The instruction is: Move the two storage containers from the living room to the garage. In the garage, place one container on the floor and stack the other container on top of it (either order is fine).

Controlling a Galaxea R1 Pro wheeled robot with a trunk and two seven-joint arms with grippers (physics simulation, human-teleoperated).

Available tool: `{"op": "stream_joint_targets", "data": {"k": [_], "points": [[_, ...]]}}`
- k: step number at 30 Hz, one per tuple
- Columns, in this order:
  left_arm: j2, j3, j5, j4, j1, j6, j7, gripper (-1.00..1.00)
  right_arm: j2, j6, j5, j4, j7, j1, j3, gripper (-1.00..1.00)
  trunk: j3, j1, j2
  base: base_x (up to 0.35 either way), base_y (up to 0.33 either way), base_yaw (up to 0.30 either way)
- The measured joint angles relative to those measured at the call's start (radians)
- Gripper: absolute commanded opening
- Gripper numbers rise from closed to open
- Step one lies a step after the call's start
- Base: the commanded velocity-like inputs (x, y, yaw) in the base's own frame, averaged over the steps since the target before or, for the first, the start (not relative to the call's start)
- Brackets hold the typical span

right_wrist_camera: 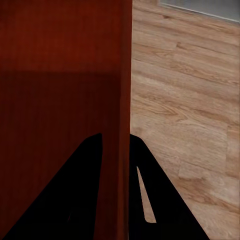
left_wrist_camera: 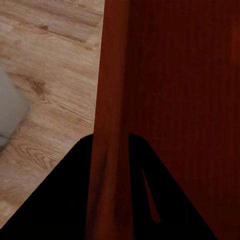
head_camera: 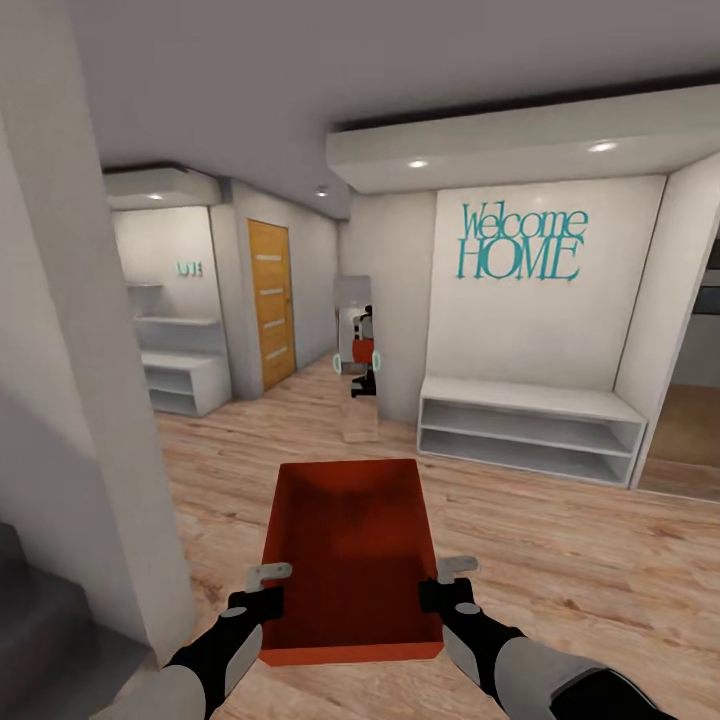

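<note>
An orange-red storage container [head_camera: 350, 555] hangs in front of me above a light wood-plank floor, carried between both arms. My left gripper [head_camera: 268, 590] is shut on its left wall [left_wrist_camera: 107, 125], one finger inside and one outside. On the opposite side, my right gripper [head_camera: 440, 585] is shut on the right wall [right_wrist_camera: 120, 100] in the same way. The tub's ribbed inside [right_wrist_camera: 55, 75] is empty.
I am in an entry hall. A white wall corner [head_camera: 90, 400] stands close on the left. A white low shelf bench [head_camera: 530, 430] sits under "Welcome HOME" lettering ahead right. A mirror [head_camera: 358, 360] and an orange door [head_camera: 270, 300] lie ahead. An opening shows at the far right.
</note>
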Motion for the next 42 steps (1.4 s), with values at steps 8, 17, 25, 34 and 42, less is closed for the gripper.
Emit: {"op": "stream_joint_targets", "data": {"k": [8,17,25,34,42], "points": [[-0.001,0.006,0.000,0.011,0.000,-0.001,-0.001,-1.00,0.000,0.012,0.001,0.000,0.000,0.000,0.005,-1.00,0.000,0.000,0.000,0.322,0.000,0.000],[-0.001,0.007,0.000,0.012,0.000,-0.001,-0.002,-1.00,0.000,0.013,0.003,0.000,-0.002,0.000,0.004,-1.00,0.000,0.000,0.000,0.322,0.000,0.000],[-0.001,0.007,0.000,0.012,0.000,-0.001,-0.002,-1.00,0.000,0.013,0.003,0.000,-0.001,0.000,0.003,-1.00,0.000,0.000,0.000,0.322,0.000,0.000],[-0.001,0.007,-0.001,0.012,0.000,-0.001,-0.002,-1.00,0.000,0.012,0.003,0.000,-0.001,0.000,0.003,-1.00,0.000,0.000,0.000,0.322,0.000,0.000],[-0.001,0.008,-0.002,0.012,0.000,-0.001,-0.002,-1.00,0.000,0.012,0.003,0.000,-0.001,0.000,0.003,-1.00,0.000,0.000,0.000,0.322,0.000,0.000]]}}
